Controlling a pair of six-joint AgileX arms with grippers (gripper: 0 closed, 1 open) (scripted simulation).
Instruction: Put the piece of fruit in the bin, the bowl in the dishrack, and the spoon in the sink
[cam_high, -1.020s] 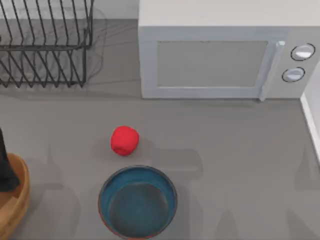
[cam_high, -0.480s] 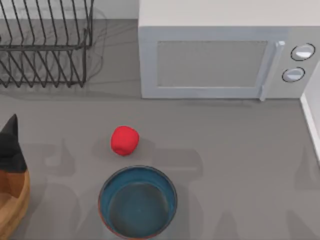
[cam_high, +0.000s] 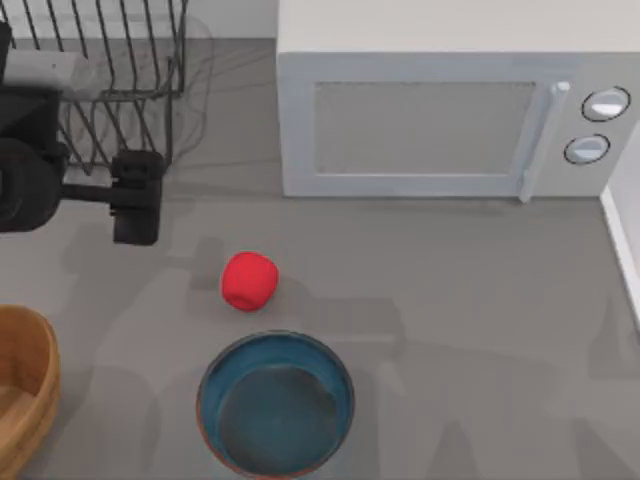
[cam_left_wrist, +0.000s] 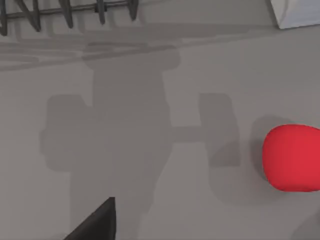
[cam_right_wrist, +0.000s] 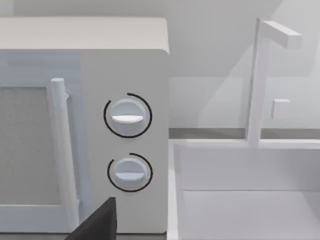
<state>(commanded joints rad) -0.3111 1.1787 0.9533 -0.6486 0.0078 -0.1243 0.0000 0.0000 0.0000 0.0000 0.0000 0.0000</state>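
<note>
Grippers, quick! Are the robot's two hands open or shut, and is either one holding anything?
Left gripper: over the table in front of the dishrack, near the piece of fruit, holding nothing that shows.
Right gripper: facing the microwave's knobs, holding nothing that shows.

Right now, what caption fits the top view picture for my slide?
Left gripper hovers near the dishrack, with the red fruit and blue bowl waiting on the table.
</note>
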